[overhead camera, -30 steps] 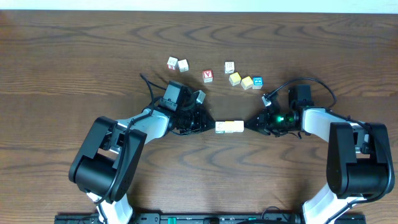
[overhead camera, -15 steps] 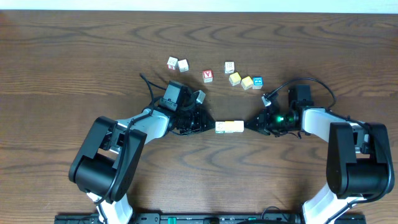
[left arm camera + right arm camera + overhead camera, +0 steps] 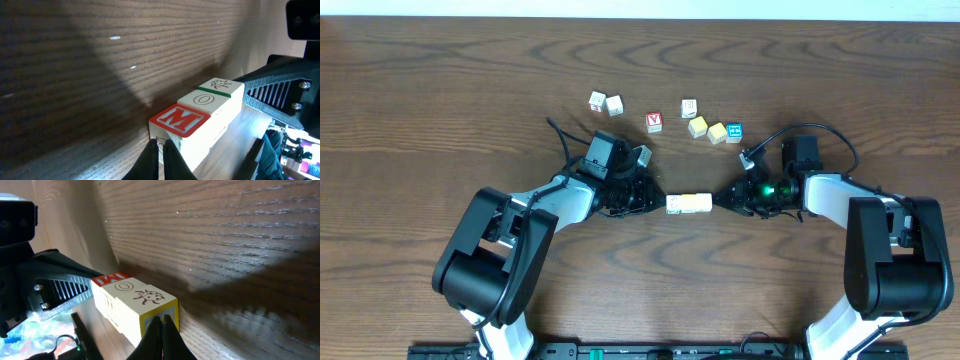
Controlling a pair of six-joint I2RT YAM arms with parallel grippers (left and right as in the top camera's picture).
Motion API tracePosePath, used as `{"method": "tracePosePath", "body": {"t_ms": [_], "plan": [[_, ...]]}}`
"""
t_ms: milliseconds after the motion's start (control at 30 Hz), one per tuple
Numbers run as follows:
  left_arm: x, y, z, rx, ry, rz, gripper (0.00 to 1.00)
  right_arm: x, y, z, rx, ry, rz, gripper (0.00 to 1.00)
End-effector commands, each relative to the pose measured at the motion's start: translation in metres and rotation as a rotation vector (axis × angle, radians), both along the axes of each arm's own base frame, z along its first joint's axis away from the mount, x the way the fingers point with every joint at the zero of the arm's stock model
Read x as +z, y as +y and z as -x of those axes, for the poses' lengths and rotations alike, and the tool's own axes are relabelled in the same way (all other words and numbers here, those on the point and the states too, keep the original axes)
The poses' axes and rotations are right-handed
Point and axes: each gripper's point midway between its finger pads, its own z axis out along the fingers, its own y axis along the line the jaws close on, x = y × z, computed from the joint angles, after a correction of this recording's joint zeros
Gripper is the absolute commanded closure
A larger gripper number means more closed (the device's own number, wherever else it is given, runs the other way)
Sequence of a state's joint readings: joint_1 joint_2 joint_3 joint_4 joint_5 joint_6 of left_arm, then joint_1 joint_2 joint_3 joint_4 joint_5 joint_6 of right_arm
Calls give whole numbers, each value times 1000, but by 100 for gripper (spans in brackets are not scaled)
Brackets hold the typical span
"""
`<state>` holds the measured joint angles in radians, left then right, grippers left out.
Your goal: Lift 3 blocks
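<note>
The left tool (image 3: 658, 201) is pressing its fingers, closed tight together, against one end of the row of three blocks (image 3: 688, 203). In the left wrist view the tips are touching the M block (image 3: 179, 120). The right tool (image 3: 720, 198), its fingers likewise shut together, is pushing on the opposite end, against the bug block (image 3: 150, 297). The O block (image 3: 202, 100) is sitting squeezed between those two. The row is lying level between the two tools, near the middle of the table (image 3: 420, 100). Whether it is resting on the wood or hanging just above it, I cannot tell.

Beyond the tools, well apart from the row, loose cubes are lying on the table. They are a pair of white cubes (image 3: 597, 100) side by side, a red-faced cube (image 3: 654, 122), a lone white cube (image 3: 689, 107), two yellow cubes (image 3: 697, 126) close together, and a blue-faced cube (image 3: 734, 131) just beside them.
</note>
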<state>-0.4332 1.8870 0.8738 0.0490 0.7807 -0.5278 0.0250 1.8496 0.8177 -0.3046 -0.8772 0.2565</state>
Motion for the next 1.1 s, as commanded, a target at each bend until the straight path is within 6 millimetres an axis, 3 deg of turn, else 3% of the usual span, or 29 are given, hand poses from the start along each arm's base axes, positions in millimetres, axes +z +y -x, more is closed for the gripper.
{"method": "tracePosePath", "body": {"t_ms": [0,467,1067], "plan": [[1,-5,5,-14,8,11,93,7,10,4,24,-7,-19,99],[4,-8,9,-19,35,37,93,19,18,3,45,-33,-99,99],[5,-9,9,-7,51,44,93,14,29,9,83,-34,-64,99]]}}
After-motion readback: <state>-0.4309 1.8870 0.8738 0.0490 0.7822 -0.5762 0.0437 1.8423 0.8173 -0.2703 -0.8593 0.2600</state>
